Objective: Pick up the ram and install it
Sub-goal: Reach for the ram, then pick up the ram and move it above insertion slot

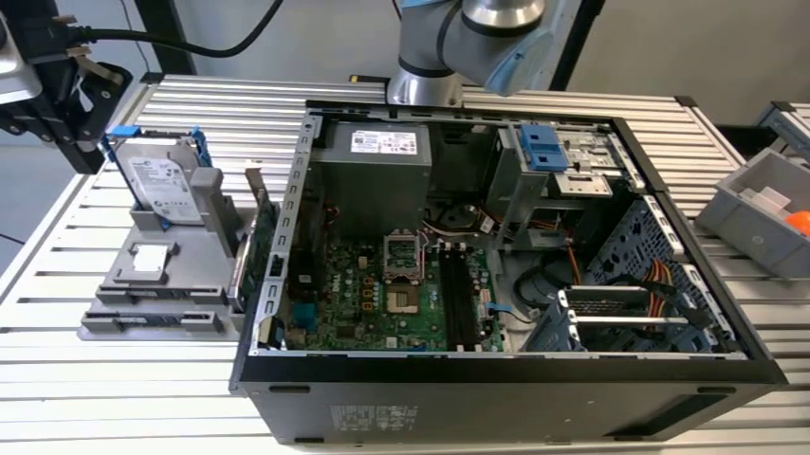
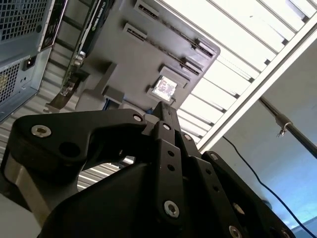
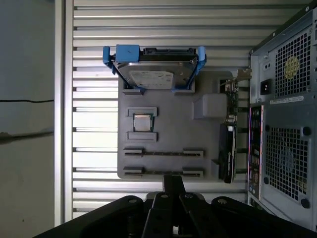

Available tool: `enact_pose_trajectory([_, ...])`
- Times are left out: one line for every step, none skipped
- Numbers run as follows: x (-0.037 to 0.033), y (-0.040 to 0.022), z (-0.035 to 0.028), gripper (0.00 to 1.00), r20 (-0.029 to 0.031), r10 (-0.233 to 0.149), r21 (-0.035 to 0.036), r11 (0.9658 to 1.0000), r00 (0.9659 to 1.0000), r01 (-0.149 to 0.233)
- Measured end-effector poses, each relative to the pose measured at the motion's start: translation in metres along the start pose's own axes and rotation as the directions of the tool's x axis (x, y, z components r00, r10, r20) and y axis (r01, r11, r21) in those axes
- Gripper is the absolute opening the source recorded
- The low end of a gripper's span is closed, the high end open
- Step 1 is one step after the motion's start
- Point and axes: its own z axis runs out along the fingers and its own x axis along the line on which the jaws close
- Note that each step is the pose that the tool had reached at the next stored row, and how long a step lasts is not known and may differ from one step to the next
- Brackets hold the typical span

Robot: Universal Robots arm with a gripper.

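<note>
Now, my fingers [image 3: 173,182]: pressed together, holding nothing.
ram [image 3: 163,173]: lying in the grey holder [image 3: 171,134], just past my fingertips.

In the exterior view the arm [image 1: 437,38] is smooth silver-grey metal, built of round tubes and drum-shaped joints. One joint wears a pale blue cap [image 1: 522,52], and the column under it ends in a broad silver collar.

In both wrist views the pincer [image 3: 173,181] [image 2: 166,111] is matte black. Flat linkage bars run from a bulky, rounded body and narrow to a slim, square-ended tip. Small silver screw heads [image 2: 171,208] and round pivot pins dot the bars, bright against the black. In the second wrist view a pale grey plate [image 2: 22,196] sits under one outer link.
</note>
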Motion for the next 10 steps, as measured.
enact_pose_trajectory([0.0000,0.0000,0.0000,0.00,0.0001,0.000,0.0000,1.0000,1.0000,0.000])
enact_pose_trajectory([0.0000,0.0000,0.0000,0.00,0.0000,0.000,0.0000,1.0000,1.0000,0.000])
enact_pose_trajectory([0.0001,-0.0002,0.0000,0.00,0.0000,0.000,0.0000,1.0000,1.0000,0.000])
enact_pose_trajectory([0.0001,-0.0007,-0.0001,0.00,-0.0001,0.000,0.0001,1.0000,1.0000,0.000])
enact_pose_trajectory([0.0000,-0.0011,-0.0001,0.00,0.0000,0.000,0.0000,1.0000,1.0000,0.000])
enact_pose_trajectory([0.0000,-0.0017,0.0000,0.00,0.0001,0.000,-0.0001,1.0000,1.0000,0.000])
enact_pose_trajectory([0.0000,-0.0022,-0.0001,0.00,0.0000,0.000,0.0000,1.0000,1.0000,0.000])
enact_pose_trajectory([0.0000,-0.0027,-0.0002,0.00,0.0000,0.000,0.0000,1.0000,1.0000,0.000])
enact_pose_trajectory([0.0000,-0.0031,-0.0002,0.00,0.0000,0.000,0.0000,1.0000,1.0000,0.000])
enact_pose_trajectory([0.0000,-0.0037,-0.0002,0.00,0.0000,0.000,-0.0001,1.0000,1.0000,0.000])
